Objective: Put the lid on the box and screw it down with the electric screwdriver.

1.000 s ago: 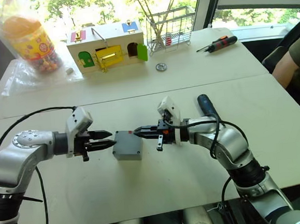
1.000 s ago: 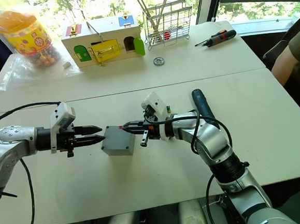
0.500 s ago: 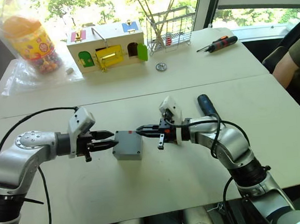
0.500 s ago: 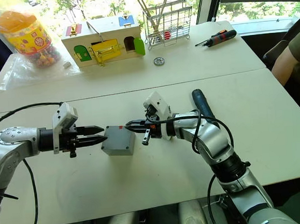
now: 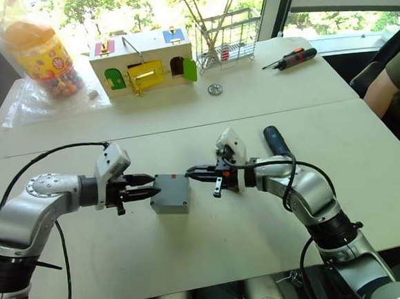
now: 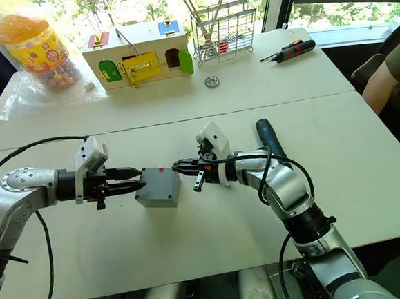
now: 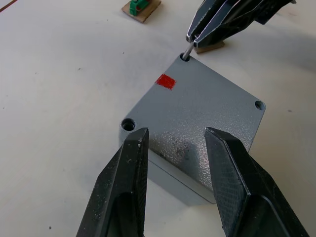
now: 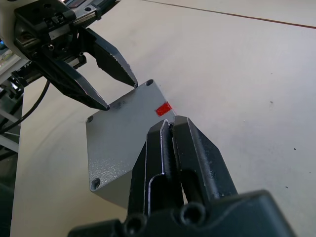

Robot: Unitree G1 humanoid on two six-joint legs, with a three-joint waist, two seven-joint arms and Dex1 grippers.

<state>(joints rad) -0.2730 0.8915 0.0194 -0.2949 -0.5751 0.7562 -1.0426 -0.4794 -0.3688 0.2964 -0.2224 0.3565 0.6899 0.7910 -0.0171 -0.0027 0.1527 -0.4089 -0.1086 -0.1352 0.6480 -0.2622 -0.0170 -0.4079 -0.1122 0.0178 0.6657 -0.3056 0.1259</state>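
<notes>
1. At the far edge of the table (image 5: pixel 194 247) we see a clear jar (image 5: pixel 40 58) with an orange lid, full of small coloured pieces, lying inside a plastic bag (image 5: pixel 16 101). Beside it stands a wooden box (image 5: pixel 145 64) with coloured doors, then a wire rack (image 5: pixel 229 36) holding thin sticks.
2. Compared with a second ago, both grippers have crept a little to the right, and the left one now sits closer to the grey box.
3. The box (image 5: pixel 170 193) rests on the near table between the two grippers, with the lid (image 7: pixel 197 113) already lying on it: flat grey, a small red mark near one corner, open screw holes at its corners.
4. Our left gripper (image 5: pixel 147 186) is partly open and empty, its fingertips at the box's left edge.
5. Our right gripper (image 5: pixel 191 172) is pinched on a screw (image 7: pixel 188 50), its tip at the lid's corner hole.
6. The electric screwdriver (image 5: pixel 277 142) lies behind the right forearm; an orange-and-black screwdriver (image 5: pixel 291 59) lies far back.
</notes>
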